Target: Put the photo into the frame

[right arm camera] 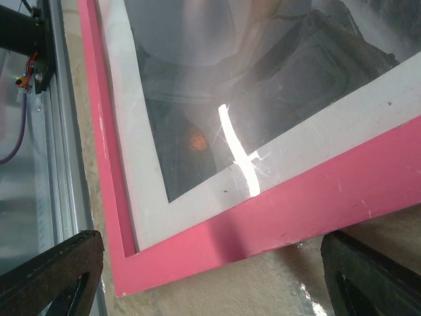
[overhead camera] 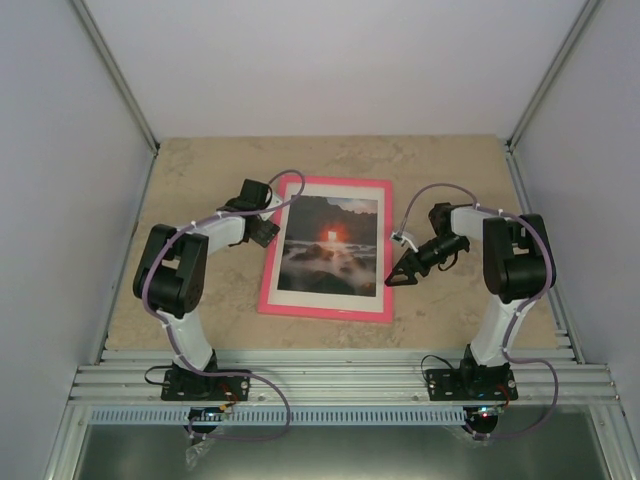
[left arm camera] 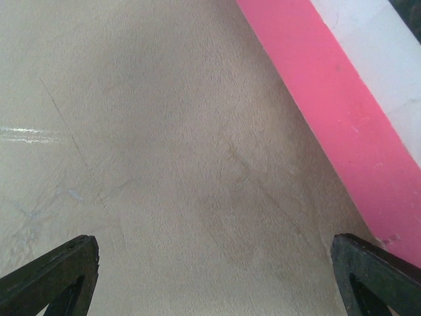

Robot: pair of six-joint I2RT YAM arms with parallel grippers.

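Bare counter (overhead camera: 330, 155) lies open at 12 o'clock beyond the pink frame (overhead camera: 322, 310), and at the far 9 and 3 o'clock sides. The left gripper (overhead camera: 266, 233) crowds the frame's 10 o'clock edge and the right gripper (overhead camera: 395, 277) its 3 o'clock edge, both with fingers spread. White walls (overhead camera: 340, 70) close three sides, and a metal rail (overhead camera: 340, 380) borders 6 o'clock.

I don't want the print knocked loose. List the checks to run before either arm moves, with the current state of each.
1. Photo within the pink frame, white border on all sides: ok.
2. Photo pressed fully flat: cannot tell.
3. Left gripper open, empty, over bare table beside the frame: ok.
4. Right gripper open, empty, above a frame corner: ok.
5. Frame lying wholly on the table: ok.
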